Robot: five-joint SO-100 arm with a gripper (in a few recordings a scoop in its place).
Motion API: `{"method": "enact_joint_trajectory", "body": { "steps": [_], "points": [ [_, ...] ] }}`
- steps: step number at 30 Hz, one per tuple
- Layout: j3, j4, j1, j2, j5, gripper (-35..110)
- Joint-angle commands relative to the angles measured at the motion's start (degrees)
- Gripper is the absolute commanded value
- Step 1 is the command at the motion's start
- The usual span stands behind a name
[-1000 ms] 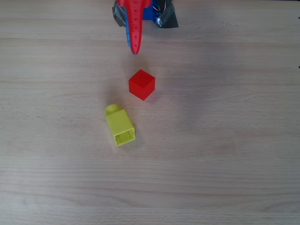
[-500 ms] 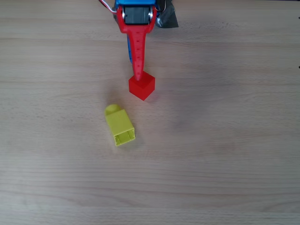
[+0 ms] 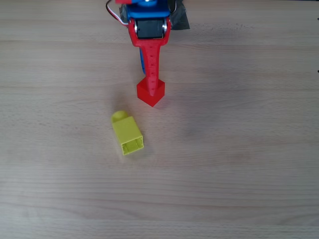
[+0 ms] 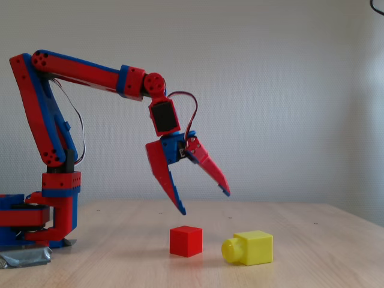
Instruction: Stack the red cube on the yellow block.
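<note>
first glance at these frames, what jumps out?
The red-and-blue arm, reaching in from the left of the fixed view, with its pincer open and hanging above the red cube, not touching it. Next, on the pale wooden table, the yellow block lies on its side, apart from the cube: below and left of it in the overhead view, stud toward the cube.
</note>
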State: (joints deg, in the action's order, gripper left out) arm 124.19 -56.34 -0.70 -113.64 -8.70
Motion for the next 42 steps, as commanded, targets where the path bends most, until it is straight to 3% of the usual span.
{"method": "enact_joint_trajectory", "body": {
  "steps": [1, 23, 36, 42],
  "points": [
    [0.4, 1.5, 0.7, -1.3, -0.6, 34],
    [2.5, 5.3, -1.4, 1.1, -2.3, 32],
    [-22.9, -20.1, 1.0, 5.8, 0.5, 33],
    [-23.4, -24.8, 0.4, 6.9, 1.3, 32]
  ]
}}
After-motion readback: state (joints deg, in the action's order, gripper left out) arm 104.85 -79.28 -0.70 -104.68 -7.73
